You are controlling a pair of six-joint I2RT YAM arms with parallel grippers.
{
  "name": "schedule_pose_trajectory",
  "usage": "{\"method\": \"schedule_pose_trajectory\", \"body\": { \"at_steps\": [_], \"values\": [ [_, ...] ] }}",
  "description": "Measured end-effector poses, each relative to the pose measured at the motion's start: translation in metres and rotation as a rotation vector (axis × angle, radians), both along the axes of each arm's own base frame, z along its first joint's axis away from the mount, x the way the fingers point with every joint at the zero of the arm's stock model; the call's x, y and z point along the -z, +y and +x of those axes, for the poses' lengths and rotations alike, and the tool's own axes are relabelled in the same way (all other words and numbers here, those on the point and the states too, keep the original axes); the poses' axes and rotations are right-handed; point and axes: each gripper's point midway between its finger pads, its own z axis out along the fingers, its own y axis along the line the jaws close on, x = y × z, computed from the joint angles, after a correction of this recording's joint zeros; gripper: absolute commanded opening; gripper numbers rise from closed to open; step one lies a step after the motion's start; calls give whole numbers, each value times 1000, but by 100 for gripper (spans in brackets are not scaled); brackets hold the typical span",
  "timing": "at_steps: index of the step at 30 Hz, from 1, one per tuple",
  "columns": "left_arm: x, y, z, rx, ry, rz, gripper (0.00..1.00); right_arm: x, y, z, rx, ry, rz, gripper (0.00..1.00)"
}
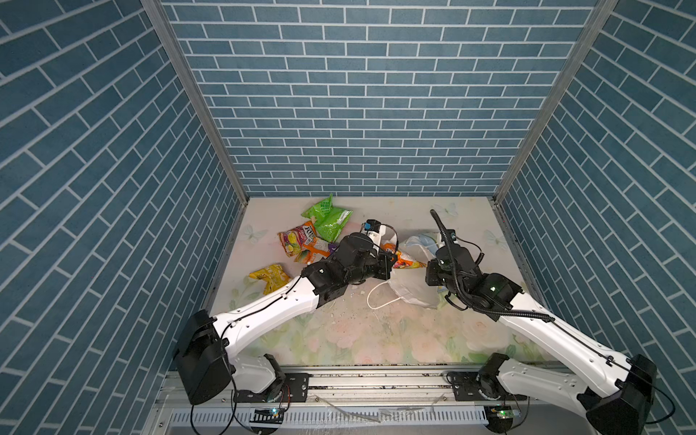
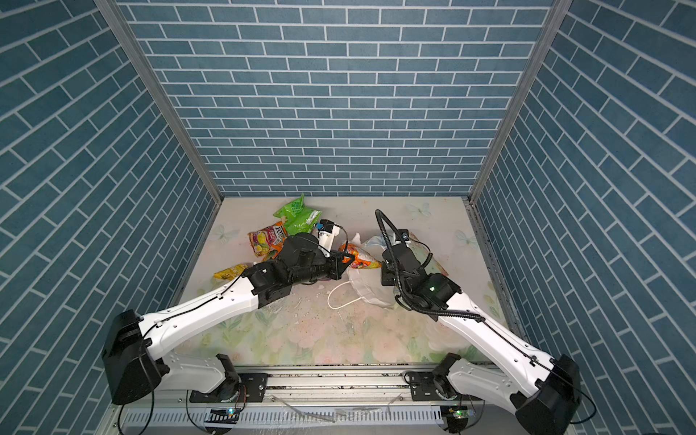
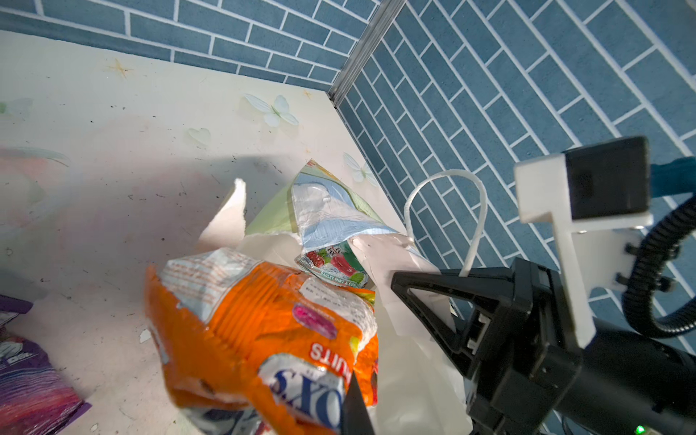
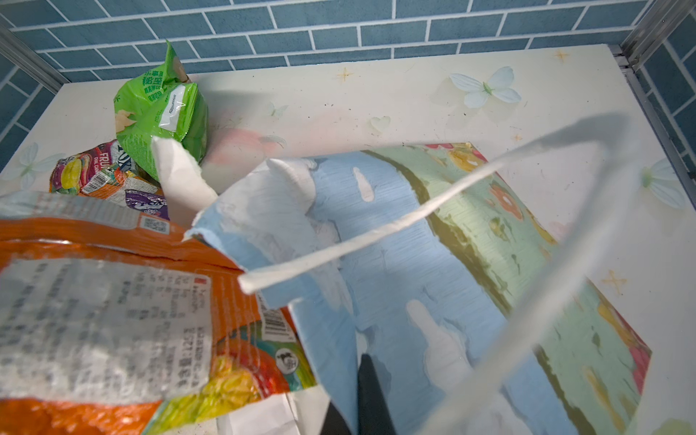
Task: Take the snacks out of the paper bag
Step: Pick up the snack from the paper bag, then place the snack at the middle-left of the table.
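Observation:
The paper bag [image 1: 412, 292] lies on its side, torn, its white inside showing in both top views. My left gripper [image 1: 391, 261] is shut on an orange-and-white snack packet [image 3: 256, 331] at the bag's mouth. My right gripper [image 4: 357, 408] is shut on the bag's blue printed wall [image 4: 414, 244]. Another packet with red fruit print [image 3: 335, 263] lies inside the bag. On the table to the left lie a green packet [image 1: 327, 218], an orange-red fruit packet [image 1: 301, 241], a purple one [image 4: 147, 199] and a yellow one [image 1: 269, 277].
A white cord handle [image 1: 376, 301] loops out on the table toward the front. Crumbs and paper scraps [image 1: 341, 314] lie on the flowered tabletop. Blue brick walls [image 1: 339, 113] close in the back and both sides.

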Motion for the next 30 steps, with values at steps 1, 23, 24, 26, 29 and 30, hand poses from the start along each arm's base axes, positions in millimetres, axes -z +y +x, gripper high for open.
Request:
{"method": "schedule_pose_trajectory", "body": {
  "at_steps": [1,23,24,26,29,30],
  "values": [
    [-1,1,0,-2,3,-5,0,0,0,0,0,0,0,0],
    [-73,108,6,-207,-63,-104,0,-1,0,-1,-2,-3,4,0],
    [-74,120,9,-237,-63,-102,0,-2,-1,-1,-2,-5,6,0],
    [-72,142,13,-297,-59,-94,0,-5,-2,-2,-1,-13,12,0],
    [-58,182,18,-410,-29,-51,0,-9,-3,-3,-1,-24,23,0],
    [-51,198,19,-455,-16,-30,0,-10,-3,-4,-1,-26,25,0]
  ]
}}
